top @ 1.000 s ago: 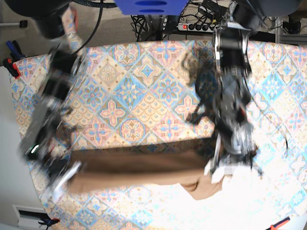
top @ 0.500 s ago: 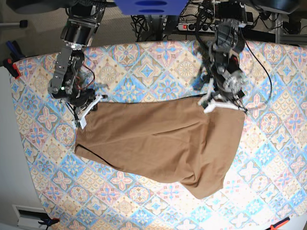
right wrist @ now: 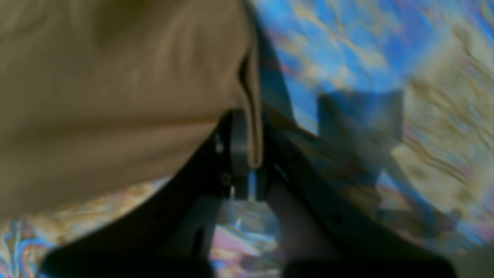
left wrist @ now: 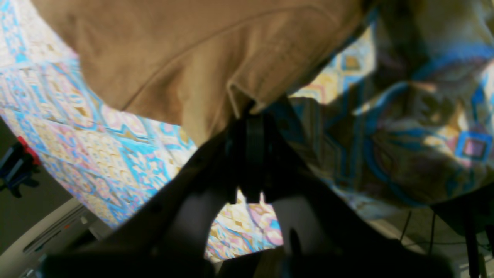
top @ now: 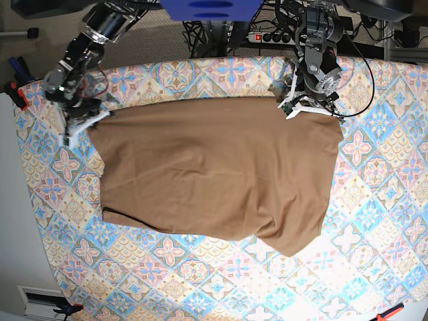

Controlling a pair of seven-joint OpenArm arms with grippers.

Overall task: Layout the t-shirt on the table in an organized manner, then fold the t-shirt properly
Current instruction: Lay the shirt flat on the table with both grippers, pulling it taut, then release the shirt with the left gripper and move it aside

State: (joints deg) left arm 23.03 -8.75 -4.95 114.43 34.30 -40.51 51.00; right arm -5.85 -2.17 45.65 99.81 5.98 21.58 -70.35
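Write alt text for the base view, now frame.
A tan-brown t-shirt lies spread across the table with its floral diamond cloth, pinched at its two far corners by the left gripper and the right gripper. Its near edge is uneven, with one corner hanging lower.

I have both arms drawn back near my edge of the table, one toward each corner. My left gripper (top: 309,107) is clamped tight on a fold of cloth; my right gripper (top: 85,122) is pinched closed the same way.
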